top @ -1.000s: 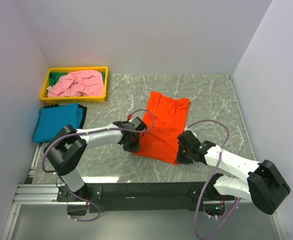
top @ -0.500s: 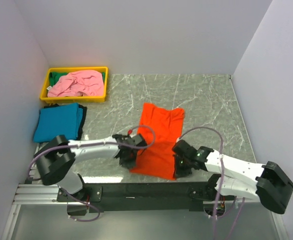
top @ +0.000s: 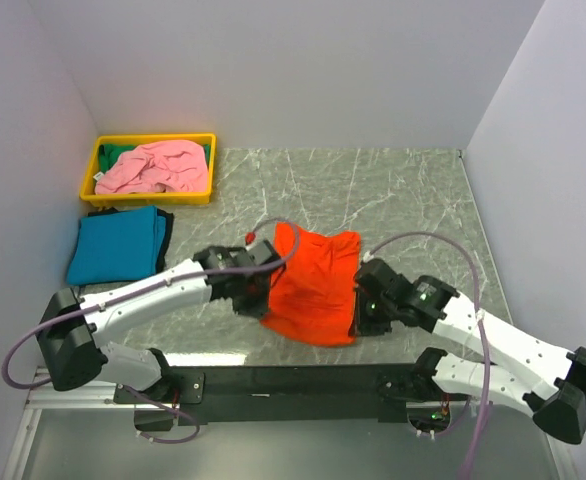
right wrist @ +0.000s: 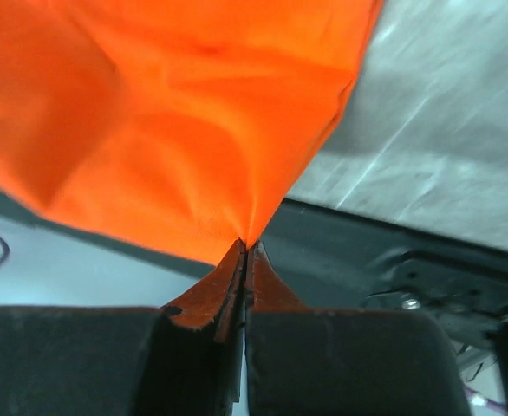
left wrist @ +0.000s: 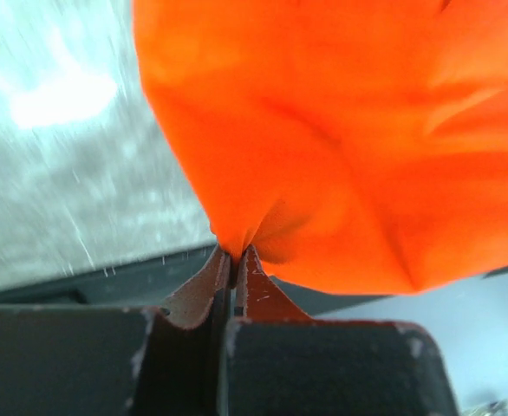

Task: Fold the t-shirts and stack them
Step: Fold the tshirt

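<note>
The orange t-shirt [top: 313, 285] hangs lifted off the marble table between both arms, near the front edge. My left gripper [top: 258, 290] is shut on its left near corner, the cloth [left wrist: 323, 156] pinched at the fingertips [left wrist: 235, 256]. My right gripper [top: 361, 310] is shut on the right near corner, the cloth [right wrist: 176, 130] drawn into the closed tips [right wrist: 245, 247]. A teal t-shirt [top: 118, 243] lies folded at the table's left edge. The pink t-shirt [top: 155, 165] lies crumpled in the yellow tray.
The yellow tray [top: 149, 198] stands at the back left corner, with a green cloth [top: 123, 152] under the pink one. White walls close in the table on three sides. A black rail [top: 293, 380] runs along the near edge.
Both grippers have drawn the orange t-shirt toward the front edge and lifted its near corners; it was flat a second ago. The left gripper closed on the cloth.
</note>
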`<action>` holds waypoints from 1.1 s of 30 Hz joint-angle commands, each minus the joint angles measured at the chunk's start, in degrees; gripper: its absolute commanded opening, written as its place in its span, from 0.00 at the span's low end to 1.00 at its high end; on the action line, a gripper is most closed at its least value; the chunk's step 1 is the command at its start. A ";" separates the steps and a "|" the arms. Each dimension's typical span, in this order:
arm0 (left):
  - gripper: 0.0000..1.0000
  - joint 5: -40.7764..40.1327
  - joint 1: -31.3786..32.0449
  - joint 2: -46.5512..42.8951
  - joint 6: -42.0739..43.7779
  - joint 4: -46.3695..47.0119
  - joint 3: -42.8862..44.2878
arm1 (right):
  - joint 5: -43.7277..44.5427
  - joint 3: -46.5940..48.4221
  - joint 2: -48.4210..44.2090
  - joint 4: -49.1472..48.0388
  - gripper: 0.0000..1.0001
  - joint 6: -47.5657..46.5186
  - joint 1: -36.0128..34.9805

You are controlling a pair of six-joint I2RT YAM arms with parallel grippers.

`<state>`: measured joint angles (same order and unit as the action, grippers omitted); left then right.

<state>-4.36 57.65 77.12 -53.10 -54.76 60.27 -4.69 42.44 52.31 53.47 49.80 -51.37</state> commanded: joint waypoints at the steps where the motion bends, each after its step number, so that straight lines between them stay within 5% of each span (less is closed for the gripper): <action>1: 0.01 -2.84 -5.16 1.44 6.68 -0.70 6.08 | 3.11 5.46 1.73 4.01 0.00 -8.29 7.31; 20: 0.01 3.83 -20.99 22.09 19.26 6.86 30.42 | 0.47 19.96 20.71 -5.48 0.00 -25.10 29.75; 33: 0.01 3.22 -26.27 34.14 16.81 17.23 33.69 | -0.32 25.50 36.97 -17.52 0.00 -28.53 36.26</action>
<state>0.14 32.80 110.83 -35.68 -41.98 92.16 -5.78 65.30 87.59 40.18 23.33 -15.97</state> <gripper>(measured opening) 0.034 0.008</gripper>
